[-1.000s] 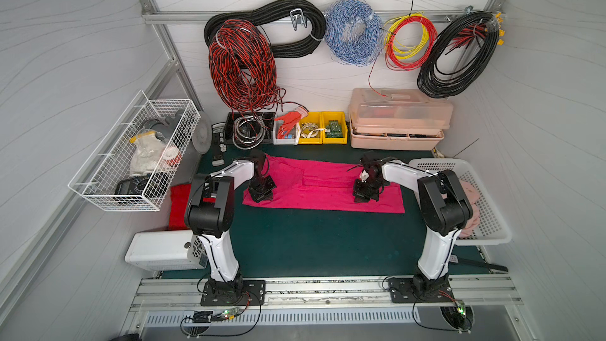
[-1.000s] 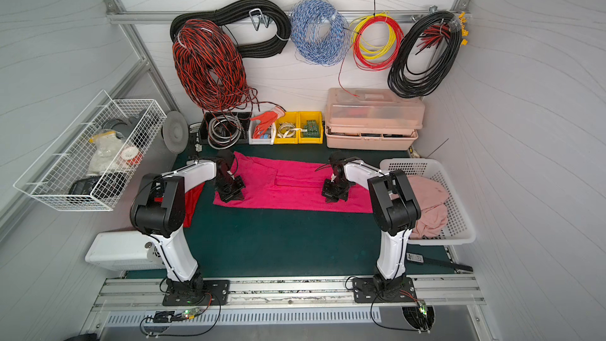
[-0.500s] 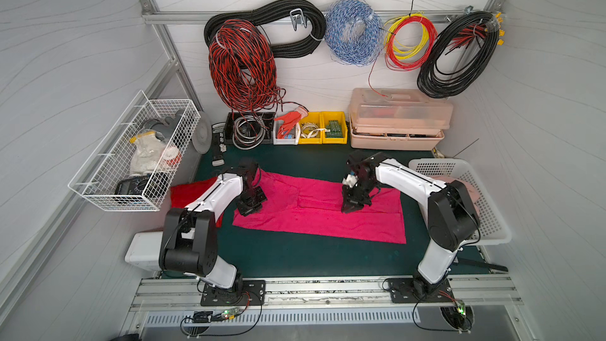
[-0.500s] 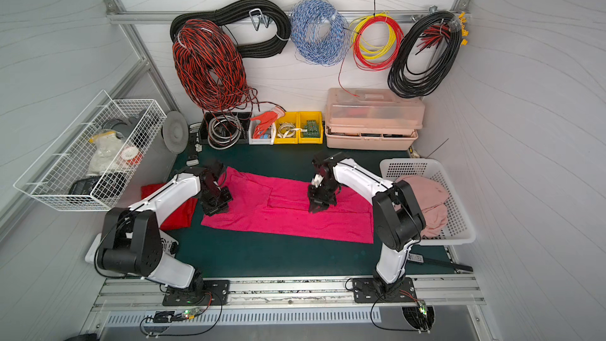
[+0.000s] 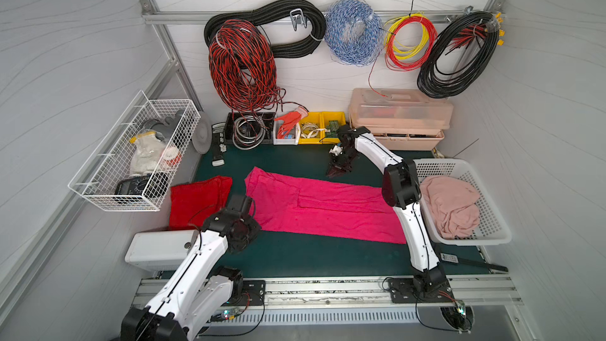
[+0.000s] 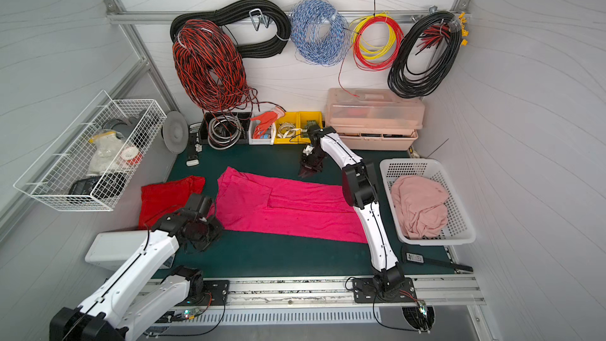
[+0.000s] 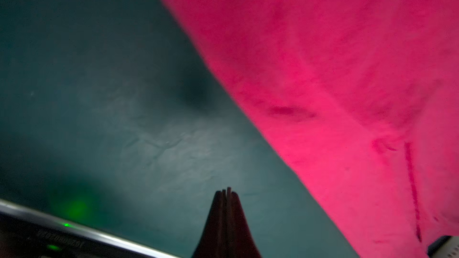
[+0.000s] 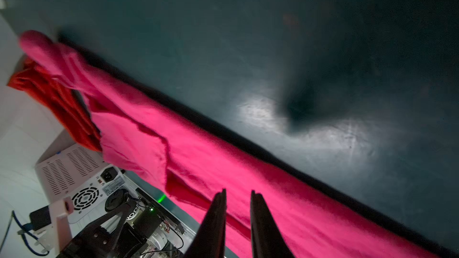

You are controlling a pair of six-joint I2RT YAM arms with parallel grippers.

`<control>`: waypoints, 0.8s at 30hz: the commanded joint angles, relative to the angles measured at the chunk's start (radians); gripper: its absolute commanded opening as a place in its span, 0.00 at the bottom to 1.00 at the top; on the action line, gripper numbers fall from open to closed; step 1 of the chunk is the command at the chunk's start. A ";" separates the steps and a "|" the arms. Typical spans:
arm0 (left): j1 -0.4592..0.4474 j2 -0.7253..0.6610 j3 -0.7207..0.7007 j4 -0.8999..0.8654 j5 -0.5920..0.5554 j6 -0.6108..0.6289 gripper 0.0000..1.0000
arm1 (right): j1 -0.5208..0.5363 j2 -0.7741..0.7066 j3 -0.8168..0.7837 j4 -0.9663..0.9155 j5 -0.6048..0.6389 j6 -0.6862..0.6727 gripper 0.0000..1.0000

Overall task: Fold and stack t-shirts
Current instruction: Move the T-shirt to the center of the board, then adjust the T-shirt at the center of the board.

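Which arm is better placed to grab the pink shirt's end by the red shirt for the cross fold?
Left, probably. The left tool is shut over the mat right beside that end of the pink shirt. The right tool, slightly open, hangs by the shirt's far edge near mid-length.

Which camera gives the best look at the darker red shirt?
Both top views: the red shirt lies flat beside the pink shirt, only its near corner hidden by the left arm. The right wrist view catches just a crumpled strip of it; the left wrist view shows none.
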 commanded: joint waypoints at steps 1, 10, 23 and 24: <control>-0.006 -0.059 -0.023 0.006 0.005 -0.157 0.02 | -0.011 -0.012 -0.016 -0.051 0.009 -0.014 0.21; -0.021 0.197 -0.032 0.179 0.006 -0.222 0.10 | -0.047 -0.141 -0.405 0.096 0.057 -0.031 0.18; -0.060 0.096 -0.062 0.419 -0.188 -0.209 0.46 | -0.050 -0.278 -0.550 0.201 0.014 -0.037 0.30; -0.059 0.083 -0.080 0.431 -0.189 -0.219 0.46 | -0.050 -0.280 -0.536 0.190 0.014 -0.040 0.30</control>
